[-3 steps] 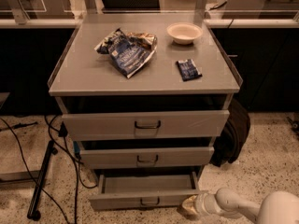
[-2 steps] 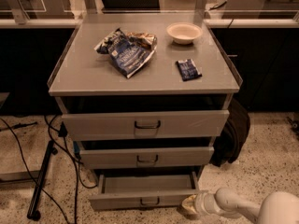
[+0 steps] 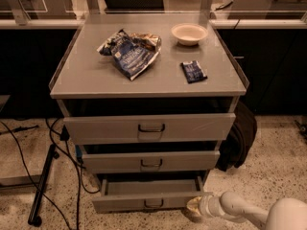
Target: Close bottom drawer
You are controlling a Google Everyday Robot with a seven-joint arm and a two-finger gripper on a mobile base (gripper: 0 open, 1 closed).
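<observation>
Looking down from above and in front, the one camera view takes in a grey metal table [image 3: 91, 80] with three drawers under it.

- Bottom drawer [image 3: 129, 202]: lowest of the three, with the narrowest front. It is pulled out, so its dark inside shows behind the front panel. Its small dark handle [image 3: 153, 204] sits at the centre of the panel.
- Middle drawer [image 3: 115, 162] and top drawer [image 3: 105, 128]: each stands a little out, with a dark gap above it.
- Gripper [image 3: 194, 208]: low at the bottom right, just beside the right end of the bottom drawer's front panel. Contact with the panel cannot be confirmed, but the gripper is closed.
- White arm [image 3: 240, 209]: runs from the gripper to the lower right corner of the view.
- On the table: a crumpled blue chip bag [image 3: 130, 54] left of centre, a pale bowl [image 3: 189, 33] at the back right, and a small blue packet [image 3: 194, 72] in front of the bowl, apart from it.
- Speckled floor [image 3: 268, 176]: a black bag [image 3: 237, 138] leans against the table's right side. Black cables [image 3: 19, 152] and a black stand [image 3: 42, 183] lie to the left.
</observation>
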